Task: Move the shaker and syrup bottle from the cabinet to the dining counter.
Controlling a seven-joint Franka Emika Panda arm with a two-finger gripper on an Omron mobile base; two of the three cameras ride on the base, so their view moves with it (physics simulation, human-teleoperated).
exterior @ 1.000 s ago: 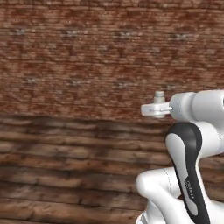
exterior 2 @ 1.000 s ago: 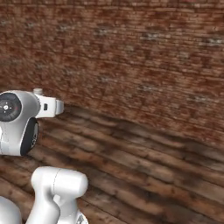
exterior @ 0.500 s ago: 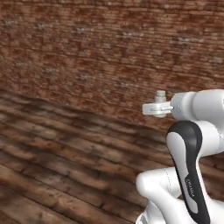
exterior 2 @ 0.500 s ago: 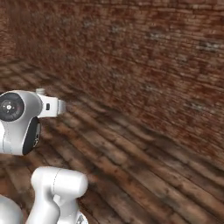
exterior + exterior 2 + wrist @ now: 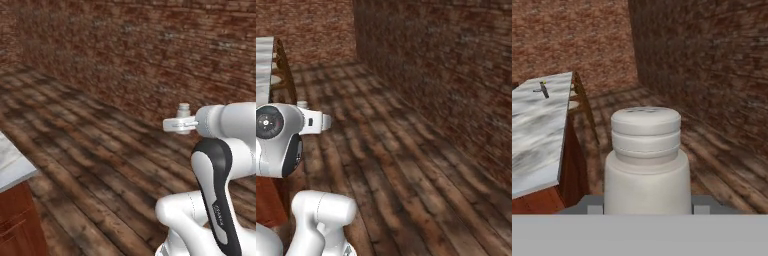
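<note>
Shaker (image 5: 647,160) sits upright between the claw's (image 5: 647,207) fingers, directly ahead of the hand camera. Dining counter (image 5: 537,135) lies left of the claw and a little beyond it; a small item (image 5: 543,90), too small to tell, rests on its far end. Chair (image 5: 579,102) stands against the counter's right edge. Brick wall (image 5: 712,65) runs along the right and behind. Plank floor (image 5: 712,170) below.

Home kitchen-diner by look of it, rendered. Rough red-brown brick wall (image 5: 150,45) runs along one side, second brick wall (image 5: 306,25) meets it at far corner. Dark worn plank floor (image 5: 90,165) underfoot. Long white-grey veined marble counter (image 5: 537,135) on reddish wood base at left. Wooden chair (image 5: 579,100) tucked against counter's far edge. Small dark item on marble top, too small to tell.
</note>
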